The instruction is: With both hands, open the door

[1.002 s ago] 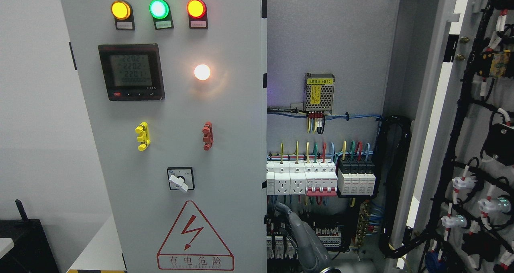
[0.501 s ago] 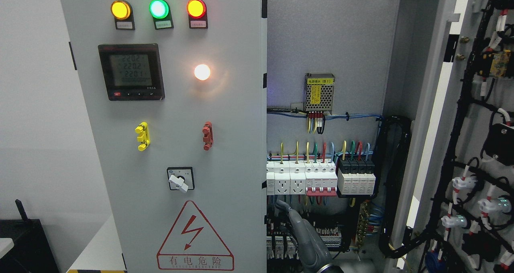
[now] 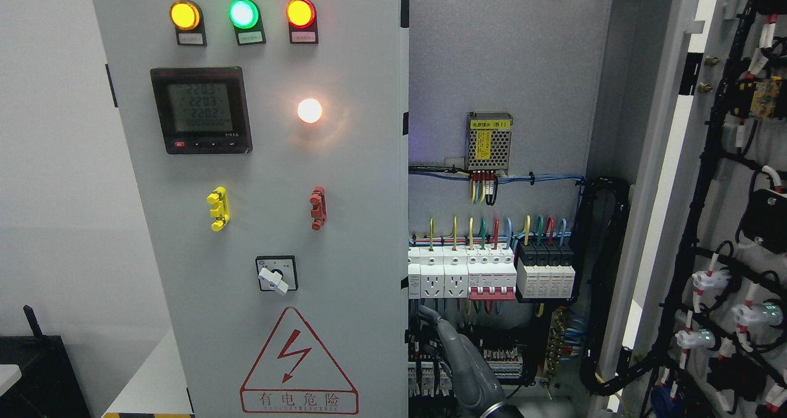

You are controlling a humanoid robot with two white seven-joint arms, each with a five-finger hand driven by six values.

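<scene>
Reached up with the right hand (image 3: 464,359) just right of the closed door (image 3: 344,221), beside its upright free edge, well left of the open door (image 3: 725,221); could not tell whether clenched or released.

head camera, level, close, facing cabinet (image 3: 504,67)

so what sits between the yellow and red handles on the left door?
Nothing: in the head view, bare grey door panel spans from the yellow handle to the red handle.
</scene>
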